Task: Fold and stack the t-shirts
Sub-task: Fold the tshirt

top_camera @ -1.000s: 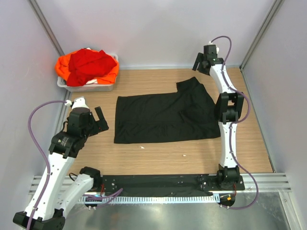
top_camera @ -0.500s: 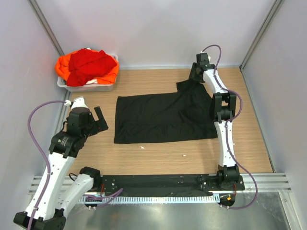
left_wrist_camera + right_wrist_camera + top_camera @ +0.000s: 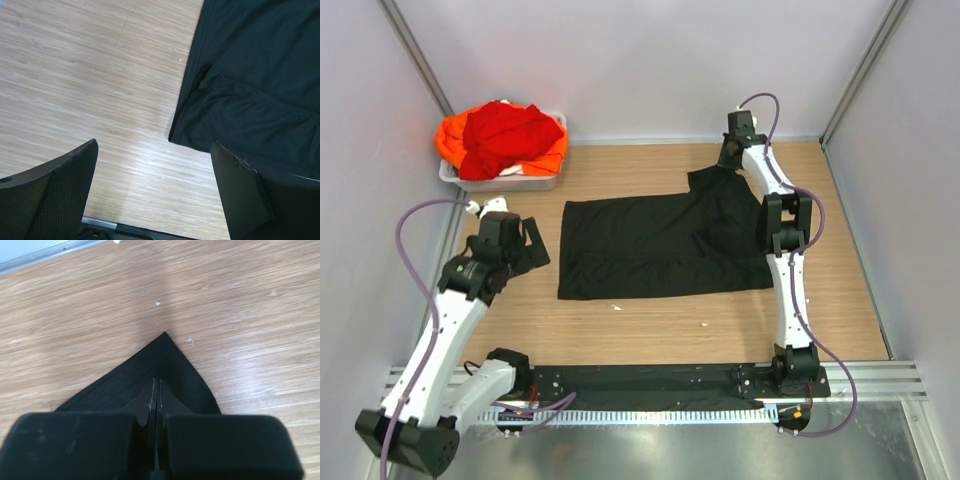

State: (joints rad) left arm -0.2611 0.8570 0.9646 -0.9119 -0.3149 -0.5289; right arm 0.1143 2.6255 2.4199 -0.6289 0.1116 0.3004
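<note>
Fingers right [image 3: 145,402] clamped on black t-shirt [image 3: 660,245] corner | fingers left [image 3: 55,190] apart | orange t-shirt [image 3: 447,138] half-hidden

Top camera sits high above and behind the robot, tilted down over the whole bench [image 3: 650,325]. It's the wide shot, with the left arm [image 3: 450,320] at lower left, the right arm [image 3: 790,270] reaching up the right side, and the black t-shirt [image 3: 660,245] spread mid-bench. The left wrist camera rides on the left tool [image 3: 155,145] and looks down between its fingers from fairly close, catching the shirt's left-hand edge and one corner. The right wrist camera sits lower and tighter, right behind the right tool [image 3: 157,385], almost on the wood at the shirt's far sleeve. All three views share that shirt and the bench.
</note>
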